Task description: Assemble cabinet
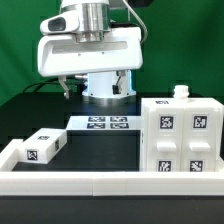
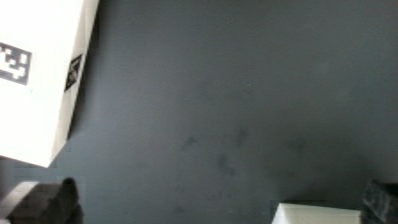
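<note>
The white box-shaped cabinet (image 1: 180, 138) stands on the dark table at the exterior view's right, with tagged raised panels facing front and a small white knob on top. A small white tagged part (image 1: 42, 147) lies at the left. My gripper (image 1: 95, 88) hangs high over the back middle of the table, open and empty, apart from both. In the wrist view the gripper (image 2: 214, 205) shows only dark fingertips (image 2: 43, 200) at the two sides, wide apart, with bare table between. A white tagged part (image 2: 39, 80) fills one corner; I cannot tell which part it is.
The marker board (image 1: 106, 123) lies flat in front of the white robot base (image 1: 108, 88). A low white wall (image 1: 110, 186) runs along the table's front and left. A white corner (image 2: 331, 213) shows at the wrist view's edge.
</note>
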